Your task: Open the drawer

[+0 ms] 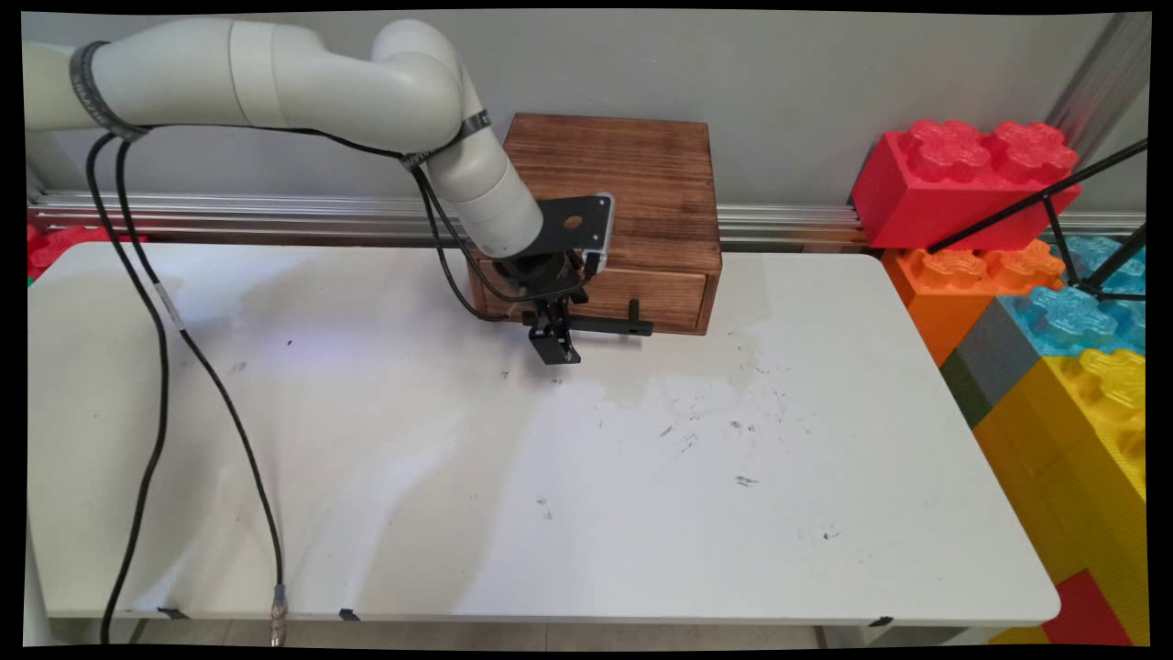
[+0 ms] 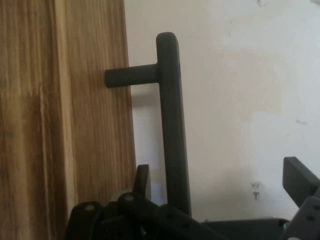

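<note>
The arm hides the box's (image 1: 632,197) left front, centre top of frame. The gripper (image 1: 555,346) hangs low, fingers spread either side of the handle (image 1: 612,324), not clamped, over the table (image 1: 550,477)

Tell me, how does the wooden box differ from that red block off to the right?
The wooden box is brown with visible grain and a flat top; the red block is bright red with rounded studs on top. The wooden box stands on the white table and has a drawer with a black bar handle, where the gripper sits; the red block is stacked on an orange block beside the table. Both stand near the wall.
</note>
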You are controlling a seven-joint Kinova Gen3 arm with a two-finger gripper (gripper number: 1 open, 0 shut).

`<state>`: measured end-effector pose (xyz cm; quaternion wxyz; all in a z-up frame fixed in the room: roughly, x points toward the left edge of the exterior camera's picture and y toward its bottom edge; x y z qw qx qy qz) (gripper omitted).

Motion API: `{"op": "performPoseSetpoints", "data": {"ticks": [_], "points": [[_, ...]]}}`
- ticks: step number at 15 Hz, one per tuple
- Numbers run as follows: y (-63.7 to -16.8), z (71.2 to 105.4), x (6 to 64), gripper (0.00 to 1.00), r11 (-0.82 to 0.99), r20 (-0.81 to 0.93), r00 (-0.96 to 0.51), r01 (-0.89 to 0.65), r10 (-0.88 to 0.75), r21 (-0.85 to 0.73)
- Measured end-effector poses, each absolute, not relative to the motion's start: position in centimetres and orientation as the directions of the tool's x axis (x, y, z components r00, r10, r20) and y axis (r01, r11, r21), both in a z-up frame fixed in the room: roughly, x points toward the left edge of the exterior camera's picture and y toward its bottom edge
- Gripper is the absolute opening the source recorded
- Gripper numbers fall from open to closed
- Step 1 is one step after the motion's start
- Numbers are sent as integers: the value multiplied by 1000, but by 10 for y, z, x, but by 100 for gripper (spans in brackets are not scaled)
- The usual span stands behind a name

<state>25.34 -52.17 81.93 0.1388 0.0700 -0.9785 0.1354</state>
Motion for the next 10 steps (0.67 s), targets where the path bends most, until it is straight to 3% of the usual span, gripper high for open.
{"op": "performPoseSetpoints", "data": {"ticks": [10], "points": [[-530,798,248,100,956,279,-955,-168,-98,-240]]}}
